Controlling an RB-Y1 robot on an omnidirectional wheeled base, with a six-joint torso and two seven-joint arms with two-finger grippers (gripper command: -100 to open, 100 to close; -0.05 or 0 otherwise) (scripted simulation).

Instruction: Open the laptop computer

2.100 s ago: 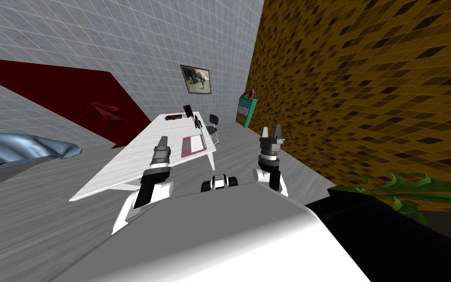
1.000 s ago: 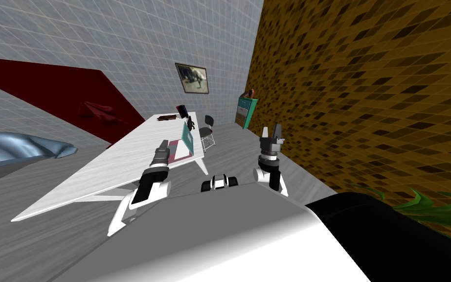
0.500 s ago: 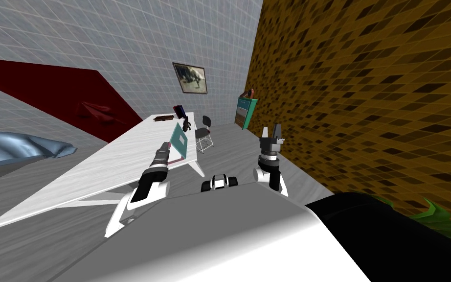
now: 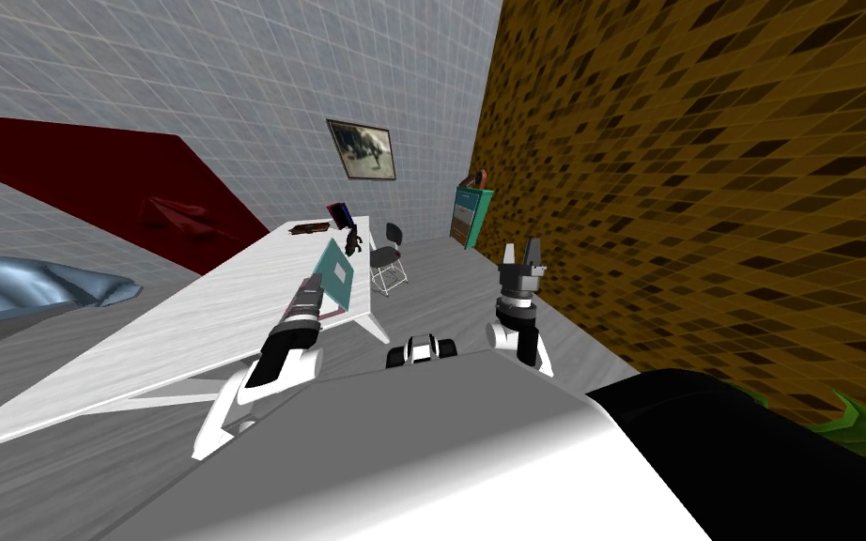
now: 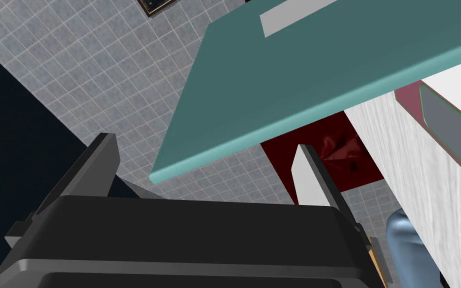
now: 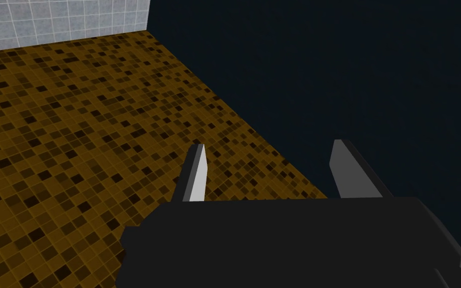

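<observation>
The laptop stands near the front corner of the white table (image 4: 187, 329), its teal lid (image 4: 341, 276) raised steeply over a maroon base (image 5: 410, 97). My left gripper (image 4: 309, 285) is open right beside the lid. In the left wrist view the lid's free edge (image 5: 254, 137) lies just past the open gripper (image 5: 204, 160), not between the fingers; one fingertip (image 5: 305, 172) is close under that edge. The base's grey pad (image 5: 449, 130) lies flat on the table. My right gripper (image 4: 521, 252) hangs open off to the right, holding nothing.
A small dark chair (image 4: 386, 252) stands past the table's corner. Dark items (image 4: 339, 218) sit at the table's far end. A teal cabinet (image 4: 471, 216) stands against the brown tiled wall. A green plant (image 4: 849, 413) is at my right, a blue-grey cloth (image 4: 37, 282) at my left.
The laptop's lid, already open, now shows its teal outer face, with my left gripper slightly lower and further left in the head view. I have shifted, so the table now stretches further left. The right arm is still.
</observation>
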